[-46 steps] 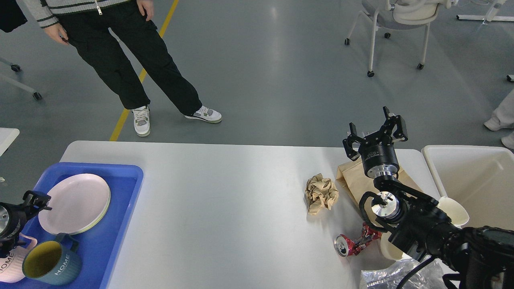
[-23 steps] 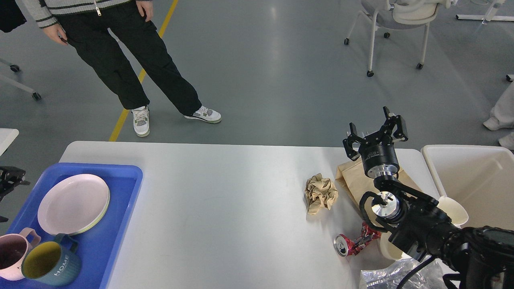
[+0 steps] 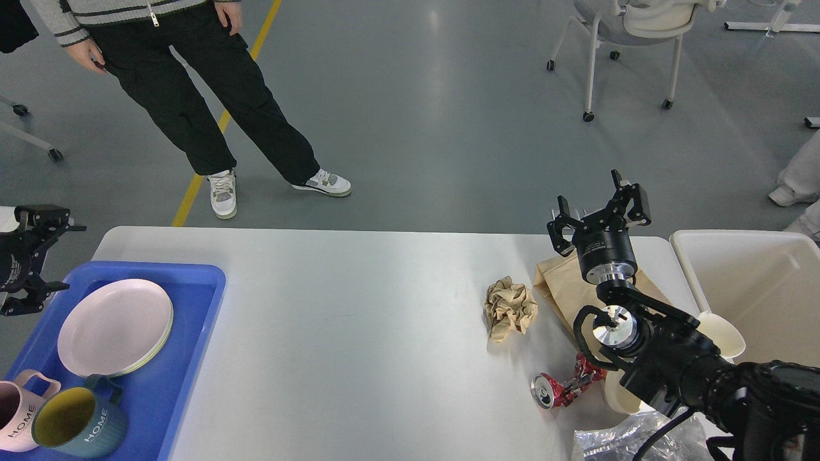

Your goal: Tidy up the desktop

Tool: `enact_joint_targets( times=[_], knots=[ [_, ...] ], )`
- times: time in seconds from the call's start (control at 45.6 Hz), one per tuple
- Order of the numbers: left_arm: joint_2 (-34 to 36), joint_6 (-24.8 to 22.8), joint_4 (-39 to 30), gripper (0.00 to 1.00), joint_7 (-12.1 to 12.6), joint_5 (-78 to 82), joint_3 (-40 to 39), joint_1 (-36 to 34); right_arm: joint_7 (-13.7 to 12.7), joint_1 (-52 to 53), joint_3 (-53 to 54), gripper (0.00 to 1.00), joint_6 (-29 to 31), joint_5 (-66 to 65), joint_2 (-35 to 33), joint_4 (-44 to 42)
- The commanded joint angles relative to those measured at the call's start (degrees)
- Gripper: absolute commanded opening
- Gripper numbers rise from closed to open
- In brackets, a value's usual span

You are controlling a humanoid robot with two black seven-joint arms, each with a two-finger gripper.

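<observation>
The desktop (image 3: pixel 359 307) is a wide glossy white-grey tabletop. On its right lie a crumpled brown paper ball (image 3: pixel 509 308), a flat brown paper bag (image 3: pixel 567 291), a crushed red can (image 3: pixel 560 389), a white paper cup (image 3: pixel 721 333) and a clear plastic bag (image 3: pixel 634 438). My right gripper (image 3: pixel 599 208) is open and empty, raised over the bag near the far edge. My left gripper (image 3: pixel 35 259) is open and empty at the far left, above the blue tray's far corner.
A blue tray (image 3: pixel 186 358) at the left holds a pink plate (image 3: pixel 115 326), a pink mug (image 3: pixel 16 416) and a teal mug (image 3: pixel 77 426). A cream bin (image 3: pixel 756 288) stands at the right. A person (image 3: pixel 192 83) stands beyond the table. A wheeled chair (image 3: pixel 631 38) is far right.
My left gripper has risen from low over the mugs to above the tray's far left corner; the pink mug now shows uncovered. The right arm has not moved.
</observation>
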Motion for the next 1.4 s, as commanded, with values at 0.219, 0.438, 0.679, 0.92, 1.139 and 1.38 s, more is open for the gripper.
enact_joint_targets(
  times=[0.219, 0.438, 0.679, 0.92, 1.139, 1.38],
  knots=[
    [-11.28, 0.43, 20.83, 0.98, -0.19, -2.86, -24.36, 7.36, -0.05, 0.00, 0.00, 1.00, 0.00, 0.00, -0.04, 0.01],
    [-15.24, 0.17, 26.21, 0.98, -4.22, -3.03, -30.00, 9.03, 0.04, 0.00, 0.00, 1.00, 0.00, 0.00, 0.04, 0.09],
    [-21.73, 0.17, 26.29, 0.98, -26.81, -3.20, -31.58, 11.58, -0.05, 0.00, 0.00, 1.00, 0.00, 0.00, 0.04, 0.01],
    [-38.34, -0.36, 26.29, 0.98, -29.20, -3.29, -40.45, 11.75, 0.04, 0.00, 0.00, 1.00, 0.00, 0.00, 0.04, 0.01],
    [-45.91, -0.36, 26.47, 0.98, -29.37, -2.94, -44.07, 12.90, -0.05, 0.00, 0.00, 1.00, 0.00, 0.00, 0.04, 0.01],
    [-50.56, -0.53, 26.47, 0.98, -29.55, -3.29, -45.73, 13.69, -0.05, 0.00, 0.00, 1.00, 0.00, 0.00, -0.04, 0.01]
  ],
)
